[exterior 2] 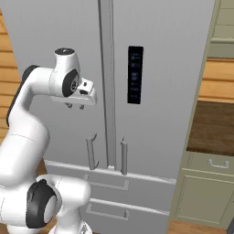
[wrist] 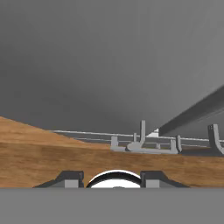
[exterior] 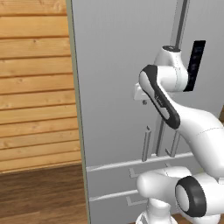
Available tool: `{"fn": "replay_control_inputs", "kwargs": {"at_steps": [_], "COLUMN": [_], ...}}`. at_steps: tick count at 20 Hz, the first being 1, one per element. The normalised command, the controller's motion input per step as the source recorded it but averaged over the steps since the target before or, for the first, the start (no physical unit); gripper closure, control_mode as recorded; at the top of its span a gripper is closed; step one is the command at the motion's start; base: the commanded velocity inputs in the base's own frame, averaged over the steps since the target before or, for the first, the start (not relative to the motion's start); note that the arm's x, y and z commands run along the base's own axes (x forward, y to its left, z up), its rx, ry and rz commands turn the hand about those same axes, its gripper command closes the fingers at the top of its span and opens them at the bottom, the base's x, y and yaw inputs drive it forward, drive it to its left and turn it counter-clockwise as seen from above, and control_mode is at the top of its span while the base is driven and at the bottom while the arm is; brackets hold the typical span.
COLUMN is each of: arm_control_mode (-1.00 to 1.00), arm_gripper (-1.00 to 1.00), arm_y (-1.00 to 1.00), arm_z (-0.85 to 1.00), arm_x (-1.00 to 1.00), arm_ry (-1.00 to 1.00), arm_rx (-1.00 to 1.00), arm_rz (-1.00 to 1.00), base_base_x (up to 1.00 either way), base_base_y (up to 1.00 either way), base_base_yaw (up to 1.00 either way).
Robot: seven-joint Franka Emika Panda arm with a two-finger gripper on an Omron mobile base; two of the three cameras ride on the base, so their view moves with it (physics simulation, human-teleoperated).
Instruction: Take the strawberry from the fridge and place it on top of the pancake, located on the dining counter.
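Fridge (exterior 2: 160, 91) doors are both closed, so the job sits at its very first step, opening up; the strawberry is presumably inside, out of sight. The gripper (exterior 2: 75, 106) hangs in front of the left door, above its handle (exterior 2: 91, 153), its jaws slightly apart and holding nothing; next it must drop onto that bar and pull. Plank wall (exterior: 37, 87) and wood floor (exterior: 41, 197) lie to the left; a cabinet (exterior 2: 208, 196) stands to the right.

We face the fridge (exterior 2: 155, 55) with both doors shut, blocking the inside; open air lies before its handles (exterior 2: 123, 157).
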Motion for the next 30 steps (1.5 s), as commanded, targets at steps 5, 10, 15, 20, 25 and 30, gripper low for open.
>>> {"fn": "replay_control_inputs", "kwargs": {"at_steps": [5,10,15,20,25,30], "arm_control_mode": [-1.00,-1.00,-1.00,-1.00,-1.00,-1.00], "arm_gripper": [-1.00,-1.00,-1.00,-1.00,-1.00,-1.00], "arm_y": [-0.03,-0.01,-0.06,-0.14,0.00,0.00], "arm_z": [0.00,0.02,0.00,0.02,0.00,0.00], "arm_x": [-0.54,-0.85,-0.96,-0.63,-0.60,-0.24], "arm_ry": [-0.03,-0.19,-0.11,-0.01,-0.04,-0.01], "arm_rx": [0.00,0.00,0.00,0.00,0.00,0.00], "arm_rz": [0.00,0.00,-0.02,-0.02,0.00,-0.07], "base_base_x": [0.00,0.00,0.00,0.00,0.00,0.00], "base_base_y": [0.00,0.00,0.00,0.00,0.00,0.00], "base_base_yaw": [0.00,0.00,0.00,0.00,0.00,0.00]}}
